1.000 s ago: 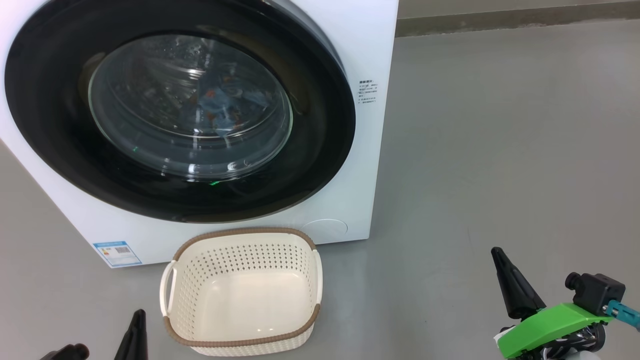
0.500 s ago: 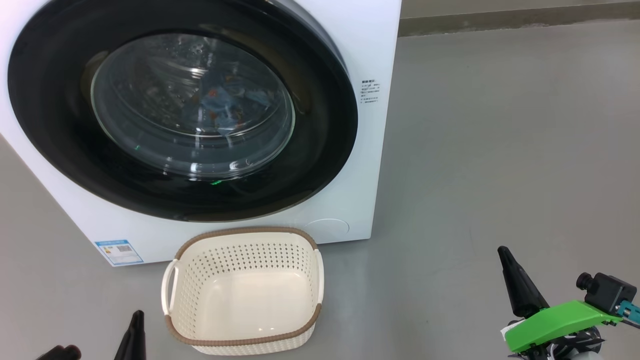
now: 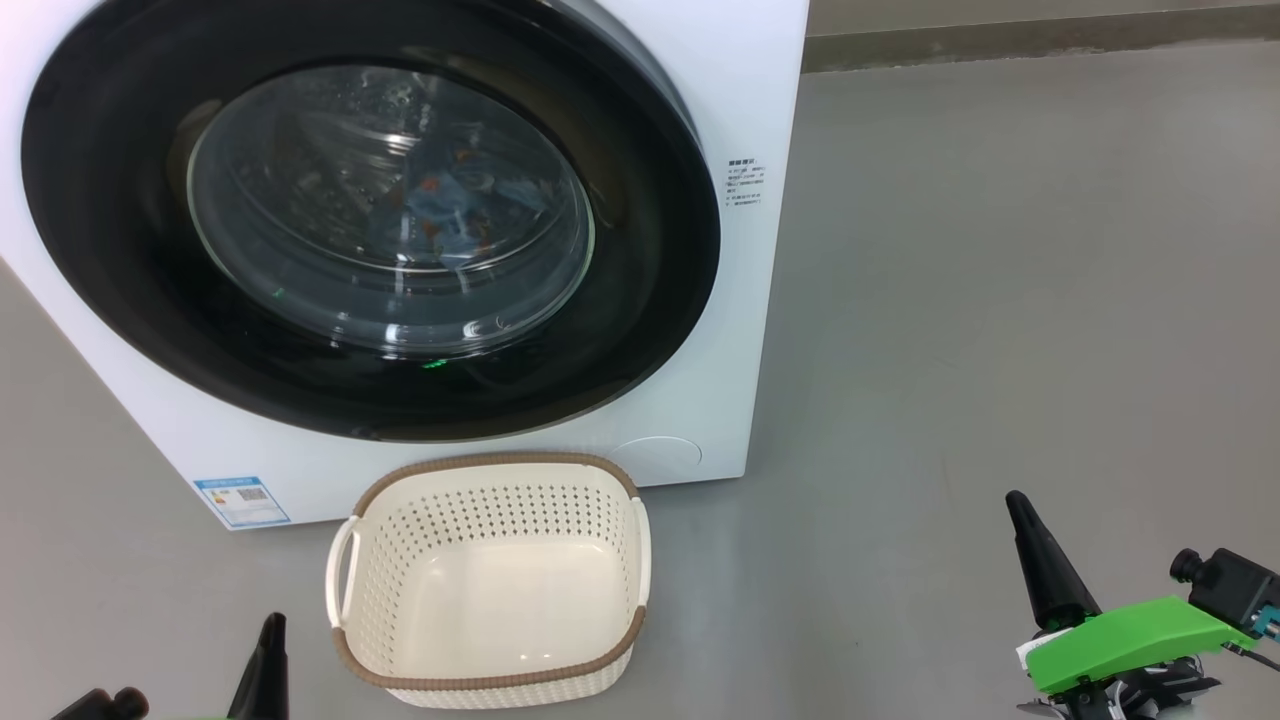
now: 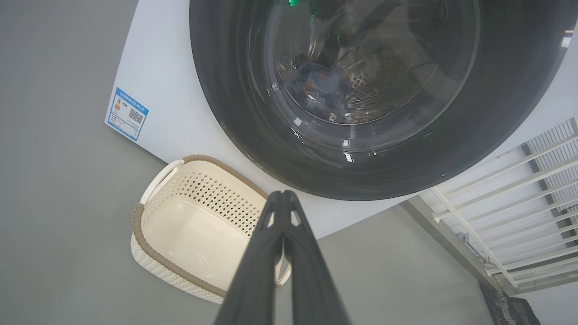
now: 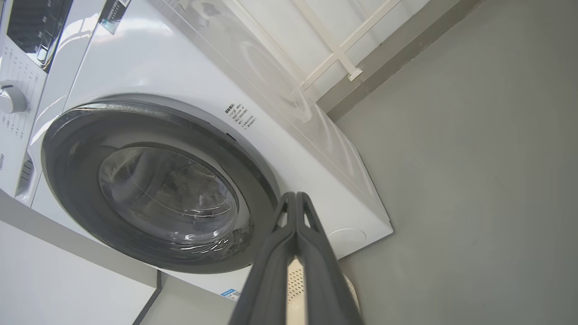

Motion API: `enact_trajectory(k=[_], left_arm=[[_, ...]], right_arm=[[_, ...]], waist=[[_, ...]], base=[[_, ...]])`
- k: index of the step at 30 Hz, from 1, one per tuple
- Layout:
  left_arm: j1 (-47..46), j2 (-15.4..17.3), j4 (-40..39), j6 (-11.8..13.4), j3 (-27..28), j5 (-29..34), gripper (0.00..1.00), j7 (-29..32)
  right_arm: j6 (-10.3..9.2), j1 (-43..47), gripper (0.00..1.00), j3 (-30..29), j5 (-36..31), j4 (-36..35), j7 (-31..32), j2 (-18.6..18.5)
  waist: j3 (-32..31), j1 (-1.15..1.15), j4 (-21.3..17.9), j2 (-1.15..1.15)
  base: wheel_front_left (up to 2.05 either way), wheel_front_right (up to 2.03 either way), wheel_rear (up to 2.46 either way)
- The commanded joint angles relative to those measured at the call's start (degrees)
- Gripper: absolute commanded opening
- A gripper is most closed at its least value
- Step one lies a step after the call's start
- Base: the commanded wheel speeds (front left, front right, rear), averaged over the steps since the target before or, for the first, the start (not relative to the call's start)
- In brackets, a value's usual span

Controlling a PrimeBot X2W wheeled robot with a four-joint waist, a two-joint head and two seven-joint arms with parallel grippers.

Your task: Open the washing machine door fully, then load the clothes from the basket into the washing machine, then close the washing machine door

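Grey floor (image 3: 1000,250), white washing machine (image 3: 735,330) standing on it, cream basket (image 3: 480,510) just before it, perhaps touching

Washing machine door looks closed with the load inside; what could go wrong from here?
The washing machine door sits flush, but whether it latched cannot be seen; it might swing open. The shut left pincer hangs beside the empty basket and could knock it when moving.

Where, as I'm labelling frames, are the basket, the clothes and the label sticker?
basket (image 3: 487,684): head view, front rim.
clothes (image 3: 440,215): head view, middle of blue fabric.
label sticker (image 3: 241,500): head view, its middle.
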Motion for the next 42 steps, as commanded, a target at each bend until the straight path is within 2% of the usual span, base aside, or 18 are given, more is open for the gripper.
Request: enact_trajectory(k=[1,42], left_arm=[[-2.6,0.53,-1.64,-0.09,1.46,-1.91,0.0,0.47],[-4.73,-1.23,-2.1,-0.17,4.79,-24.24,0.0,7.37]], right_arm=[[-0.02,-1.08,0.0,-0.31,1.64,-1.67,0.32,-0.08],[-0.06,-0.59,0.0,-5.41,23.51,-2.15,7.29,3.42]], waist=[[0.0,0.0,0.04,0.0],[0.11,0.0,0.97,0.0]], base=[[0.0,0.0,0.0],[0.0,0.0,0.0]])
